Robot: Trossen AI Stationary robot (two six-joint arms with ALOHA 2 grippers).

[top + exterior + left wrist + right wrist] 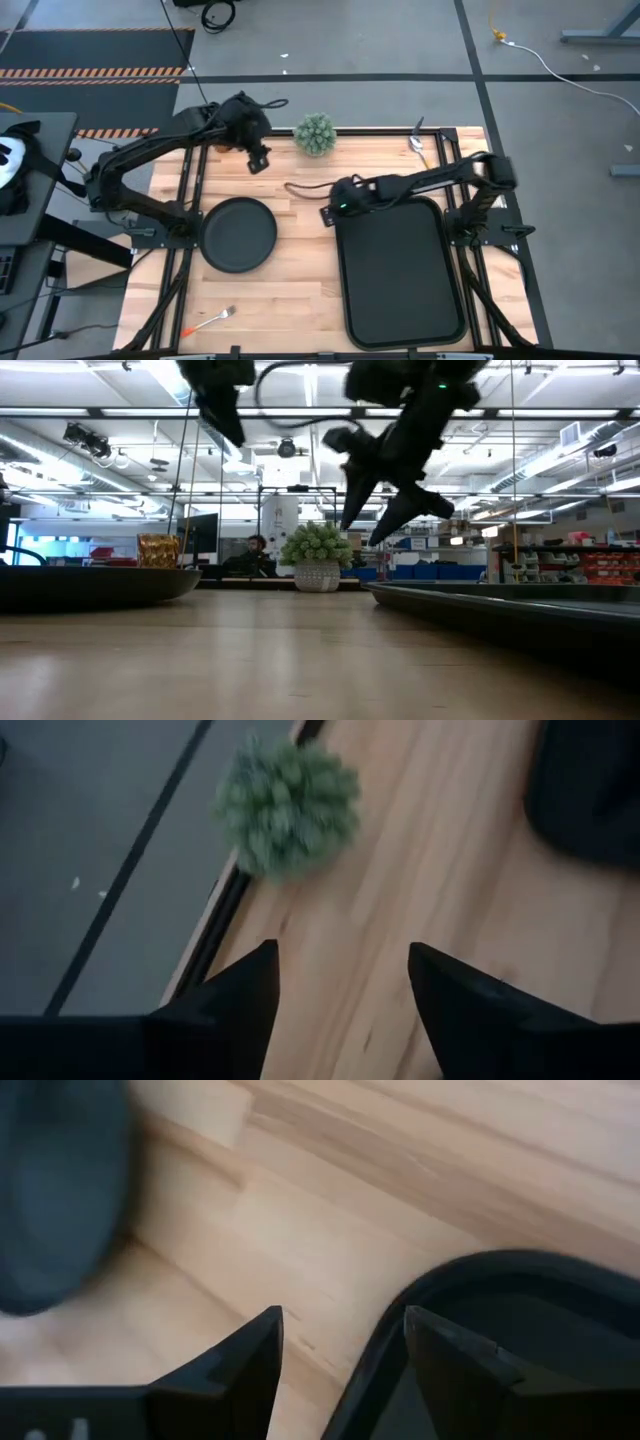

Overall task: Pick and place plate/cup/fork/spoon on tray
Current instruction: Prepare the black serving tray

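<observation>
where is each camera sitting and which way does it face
High: overhead, facing down on the table, both arms, plate and tray.
Low: at tabletop height, facing the room; both arms overhead.
Left wrist: on the left arm, facing the plant; open claw.
Right wrist: facing the tray corner; open claw.
Shared: the plant shows in the high, low and left wrist views.

Cup [157,550] largely hidden behind the plate's [100,582] rim; plant [287,808] blurred.
</observation>
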